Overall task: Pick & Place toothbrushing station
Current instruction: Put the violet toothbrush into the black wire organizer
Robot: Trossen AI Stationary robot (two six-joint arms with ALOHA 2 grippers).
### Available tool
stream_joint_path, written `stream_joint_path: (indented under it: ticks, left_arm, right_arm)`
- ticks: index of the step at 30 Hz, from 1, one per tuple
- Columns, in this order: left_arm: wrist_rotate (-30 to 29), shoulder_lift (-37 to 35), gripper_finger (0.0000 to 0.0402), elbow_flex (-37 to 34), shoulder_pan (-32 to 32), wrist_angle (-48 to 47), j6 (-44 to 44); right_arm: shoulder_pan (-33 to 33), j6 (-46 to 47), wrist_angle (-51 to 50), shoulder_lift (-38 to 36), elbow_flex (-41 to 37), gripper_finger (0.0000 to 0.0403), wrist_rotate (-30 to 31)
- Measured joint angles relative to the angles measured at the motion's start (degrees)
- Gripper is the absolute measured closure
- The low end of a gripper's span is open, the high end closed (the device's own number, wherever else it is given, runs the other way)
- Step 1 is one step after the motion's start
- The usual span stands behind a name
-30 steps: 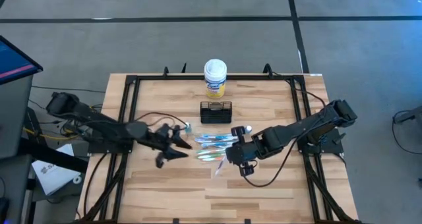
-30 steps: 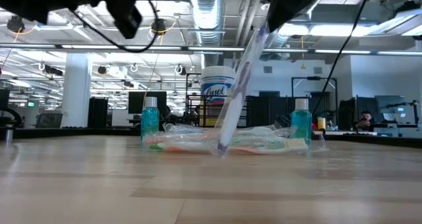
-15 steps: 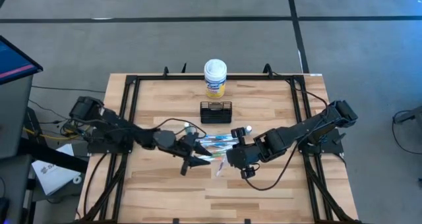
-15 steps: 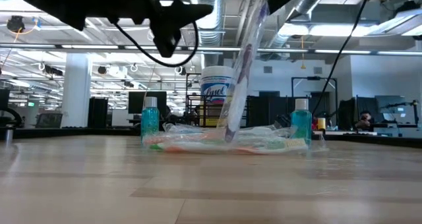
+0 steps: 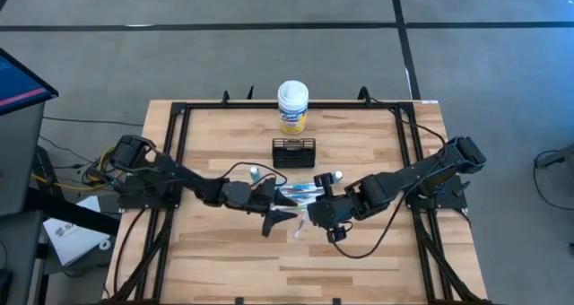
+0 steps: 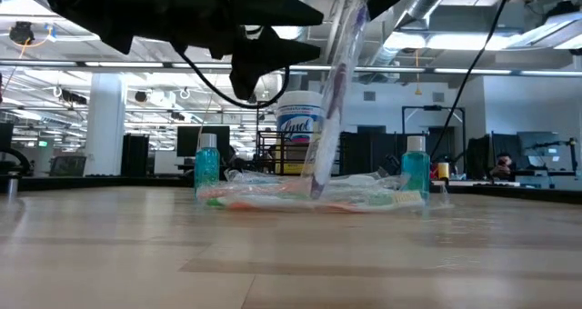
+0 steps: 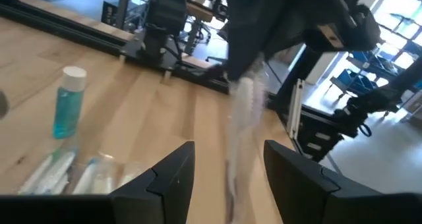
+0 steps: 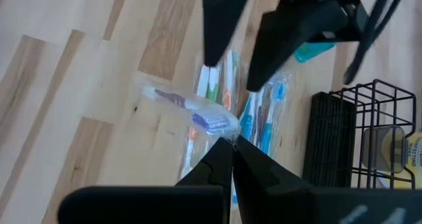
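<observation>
A toothbrush in a clear package [image 6: 335,82] hangs slanted under my right gripper [image 8: 231,145], which is shut on it above the table's middle [image 5: 311,219]. My left gripper [image 7: 227,174] is open and nearly level. It faces the package from the table's left [image 5: 280,222], one finger on either side, touching nothing. The toothbrushing station [image 5: 293,152], a low black wire-mesh caddy, stands on its base behind a pile of packaged toothbrushes [image 5: 300,193] lying flat. My right gripper pinches the clear package by its upper end [image 8: 228,136] between its two fingers. It comes from above, slanting down. The package [image 6: 318,177] hangs tilted below the fingers. Whether its lower end touches the table I cannot tell.
A yellow canister with a white lid [image 5: 292,106] stands at the far edge behind the caddy. Two small blue bottles [image 5: 254,173] [image 5: 332,177] stand at either end of the pile. Black frame rails [image 5: 176,161] run along the table's sides. Bare wood lies toward the near edge.
My left gripper has travelled toward the table's right edge and dropped a little, coming up to the hanging package with its fingers still open. The package's lower end has risen slightly.
</observation>
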Motion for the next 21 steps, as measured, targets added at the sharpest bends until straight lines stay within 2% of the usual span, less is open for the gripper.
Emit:
stream_joint_path:
  ticks: [9,14,21]
  left_arm:
    - [0.2,4.7,0.0224,4.0,0.3,1.6,0.2]
    - [2.4,7.2,0.0224,6.6,0.3,1.7,0.2]
    - [2.6,8.7,0.0224,6.9,0.2,1.6,0.2]
  right_arm:
    - [0.0,-0.4,0.3,0.0,0.0,0.0403,0.0]
    - [0.0,-0.4,0.2,0.0,0.0,0.0403,0.0]
    - [0.0,-0.4,0.2,0.0,0.0,0.0403,0.0]
